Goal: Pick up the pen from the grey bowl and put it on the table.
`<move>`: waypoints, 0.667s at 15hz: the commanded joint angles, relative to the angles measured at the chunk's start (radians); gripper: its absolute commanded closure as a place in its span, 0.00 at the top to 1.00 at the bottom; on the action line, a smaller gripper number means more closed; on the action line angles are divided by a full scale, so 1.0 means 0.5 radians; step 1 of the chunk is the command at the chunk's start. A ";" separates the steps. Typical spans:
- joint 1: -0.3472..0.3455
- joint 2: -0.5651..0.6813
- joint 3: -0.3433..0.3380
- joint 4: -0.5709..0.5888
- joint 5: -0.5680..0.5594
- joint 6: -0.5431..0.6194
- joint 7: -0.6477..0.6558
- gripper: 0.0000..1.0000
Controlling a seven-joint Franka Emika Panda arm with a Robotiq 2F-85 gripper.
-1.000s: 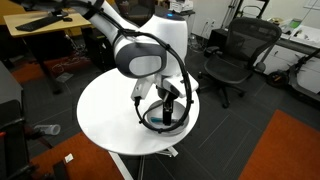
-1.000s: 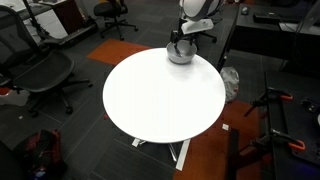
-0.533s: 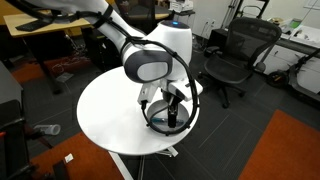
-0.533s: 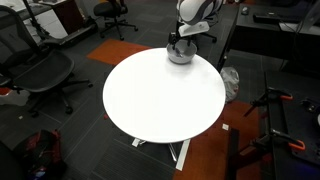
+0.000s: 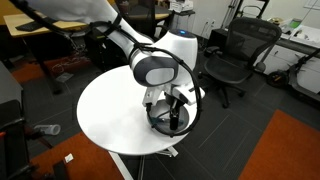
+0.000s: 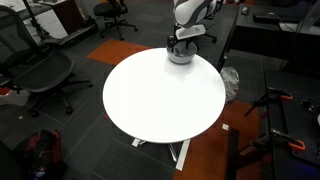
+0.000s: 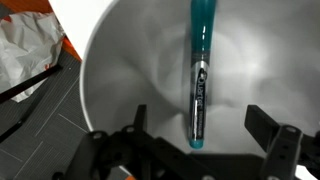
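The pen (image 7: 199,75), teal with a dark middle, lies inside the grey bowl (image 7: 120,80), which fills the wrist view. My gripper (image 7: 200,125) is open, its two fingers spread on either side of the pen's near end, not touching it. In both exterior views the gripper (image 5: 170,112) (image 6: 181,45) reaches down into the bowl (image 5: 160,125) (image 6: 180,55) at the edge of the round white table (image 5: 110,115) (image 6: 160,100). The pen is visible in one of the exterior views.
Black office chairs (image 5: 235,55) (image 6: 35,70) stand around the table. A wooden desk (image 5: 45,35) is behind it. A white bag (image 7: 25,55) lies on the floor below the table's edge. Orange carpet patches (image 5: 285,150) flank the table.
The arm has lowered and shifted slightly, bringing the gripper deeper into the bowl. The bowl and table have not moved.
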 commanded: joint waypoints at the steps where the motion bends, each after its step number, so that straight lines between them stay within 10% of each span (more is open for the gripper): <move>1: -0.025 0.076 0.006 0.143 0.058 -0.156 -0.058 0.72; 10: -0.026 0.097 0.003 0.166 0.059 -0.193 -0.043 0.03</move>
